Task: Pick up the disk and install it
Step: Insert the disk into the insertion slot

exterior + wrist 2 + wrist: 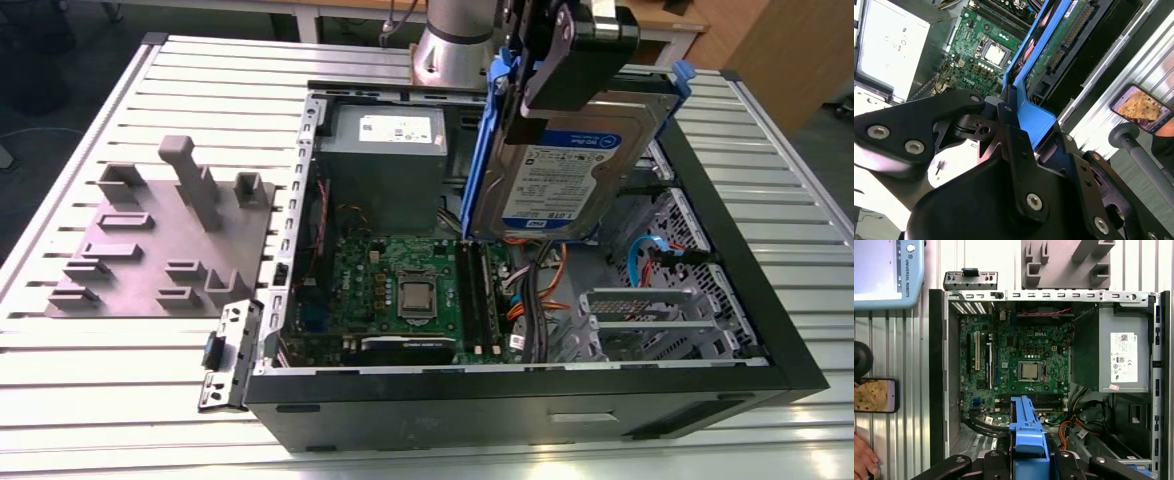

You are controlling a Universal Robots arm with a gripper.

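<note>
On the slatted surface (pixel 107 400), a grey fixture block (pixel 154 245) sits just beside the open computer case (pixel 534 395), on the exterior view's left. Above the case's motherboard (pixel 400 290), the claw (pixel 577 55) pinches the disk (pixel 561 170) by its blue bracket, holding it upright over the interior.

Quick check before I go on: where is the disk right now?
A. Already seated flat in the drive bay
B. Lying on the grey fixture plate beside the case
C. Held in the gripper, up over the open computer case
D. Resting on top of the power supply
C. In the exterior view the gripper is clamped on the disk by its blue bracket, holding it label-out above the open computer case.
</note>
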